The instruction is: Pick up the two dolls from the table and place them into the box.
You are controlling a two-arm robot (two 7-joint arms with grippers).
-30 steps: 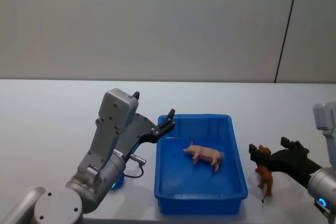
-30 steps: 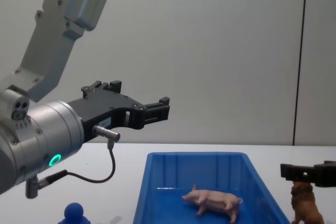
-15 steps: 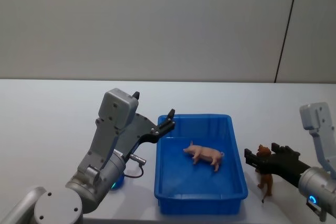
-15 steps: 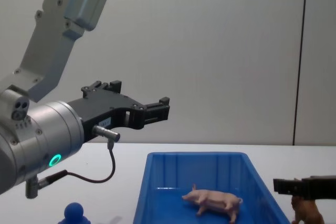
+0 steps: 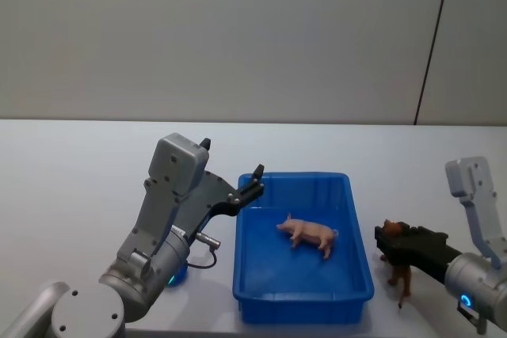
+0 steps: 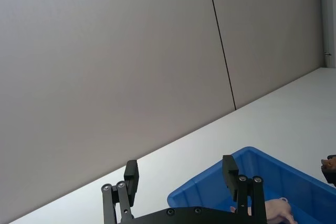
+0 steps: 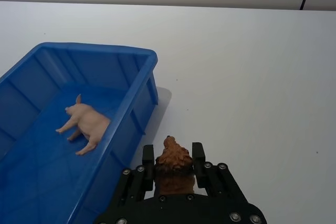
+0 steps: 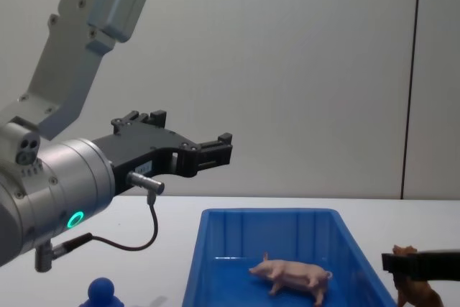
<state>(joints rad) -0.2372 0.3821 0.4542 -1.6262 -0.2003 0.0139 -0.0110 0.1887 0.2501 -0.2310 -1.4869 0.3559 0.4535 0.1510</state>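
Note:
The pale pink pig doll (image 5: 309, 233) (image 7: 86, 123) (image 8: 291, 275) lies inside the blue box (image 5: 301, 306) (image 7: 131, 51). On the white table (image 5: 79, 180), just right of the box, stands the brown lion doll (image 5: 398, 271) (image 8: 415, 291). My right gripper (image 5: 390, 241) (image 7: 173, 157) is closing on its maned head (image 7: 173, 167), one finger (image 7: 148, 158) on each side. My left gripper (image 5: 255, 180) (image 8: 215, 150) (image 6: 180, 174) hangs open over the box's far left corner, holding nothing.
A dark blue round-headed figure (image 8: 102, 292) (image 5: 181, 273) stands on the table left of the box, under my left arm. White tabletop stretches beyond and to both sides of the box. A grey wall stands behind.
My right gripper has come down over the lion, and its fingers have narrowed onto the head. The left arm and the pig have not moved.

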